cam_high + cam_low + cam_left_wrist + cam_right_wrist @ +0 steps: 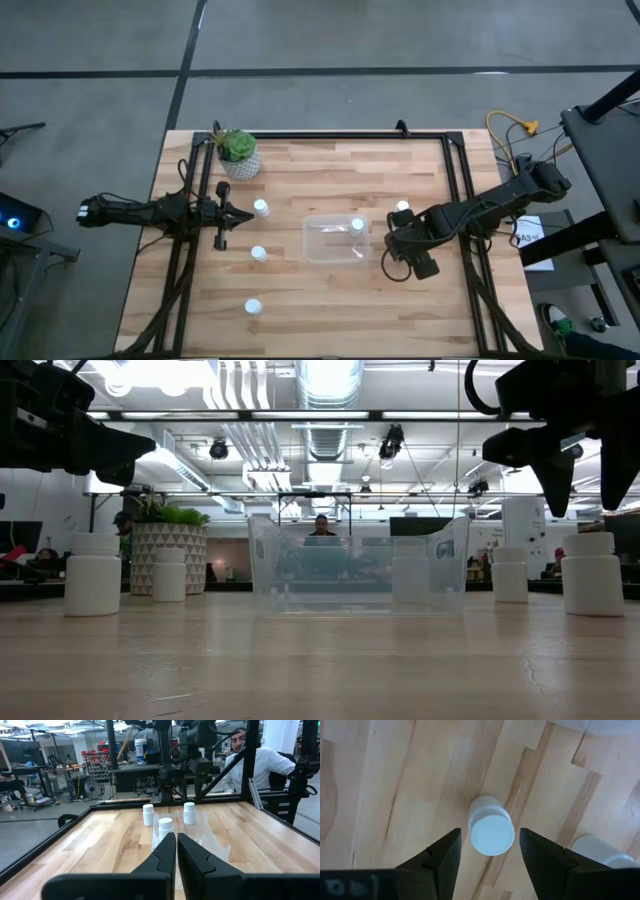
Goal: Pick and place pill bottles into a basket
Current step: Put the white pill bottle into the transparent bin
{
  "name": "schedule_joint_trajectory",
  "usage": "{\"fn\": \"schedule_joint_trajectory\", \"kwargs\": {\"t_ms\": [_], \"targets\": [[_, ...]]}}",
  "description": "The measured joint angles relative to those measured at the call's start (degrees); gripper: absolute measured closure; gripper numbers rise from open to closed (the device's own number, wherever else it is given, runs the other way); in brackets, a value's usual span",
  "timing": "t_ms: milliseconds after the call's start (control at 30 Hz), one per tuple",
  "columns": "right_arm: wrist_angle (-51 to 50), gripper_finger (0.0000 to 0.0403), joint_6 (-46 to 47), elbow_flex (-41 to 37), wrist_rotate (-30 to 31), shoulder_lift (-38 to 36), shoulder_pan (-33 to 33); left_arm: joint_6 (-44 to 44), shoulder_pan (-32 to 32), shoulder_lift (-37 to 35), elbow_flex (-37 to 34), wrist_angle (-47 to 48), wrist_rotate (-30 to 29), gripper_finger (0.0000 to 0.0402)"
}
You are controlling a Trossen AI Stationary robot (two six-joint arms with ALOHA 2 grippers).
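Note:
The clear basket (333, 240) stands mid-table with one white pill bottle (357, 226) upright inside it. My right gripper (490, 845) is open and points down. Its fingers stand either side of an upright pill bottle (491, 830) just right of the basket, above its cap (591, 540), touching nothing. Another bottle (403, 209) stands beside it. Three bottles (261, 208), (258, 254), (253, 307) stand left of the basket. My left gripper (235, 215) is shut and empty, level, close to the left bottles, and points at the basket (200, 837).
A white pot with a green plant (238, 152) stands at the far left corner. Black frame rails (455, 170) run along the table's sides and far edge. A person (260, 762) sits beyond the table's right side.

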State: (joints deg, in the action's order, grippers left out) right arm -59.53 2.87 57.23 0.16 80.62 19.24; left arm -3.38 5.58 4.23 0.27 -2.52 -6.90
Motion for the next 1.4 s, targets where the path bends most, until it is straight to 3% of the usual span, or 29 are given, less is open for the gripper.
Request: {"fn": "schedule_joint_trajectory", "kwargs": {"t_ms": [433,933,1400], "targets": [[0.0,0.0207,0.6,-0.1,1.6,0.0,-0.1,0.0,0.0,0.0,0.0,0.0,0.0,0.0402],[0.3,0.0132,1.0,-0.5,1.6,0.0,-0.2,0.0,0.0,0.0,0.0,0.0,0.0,0.0402],[5.0,0.0152,0.2,-4.7,1.6,0.2,-0.1,0.0,0.0,0.0,0.0,0.0,0.0,0.0402]]}}
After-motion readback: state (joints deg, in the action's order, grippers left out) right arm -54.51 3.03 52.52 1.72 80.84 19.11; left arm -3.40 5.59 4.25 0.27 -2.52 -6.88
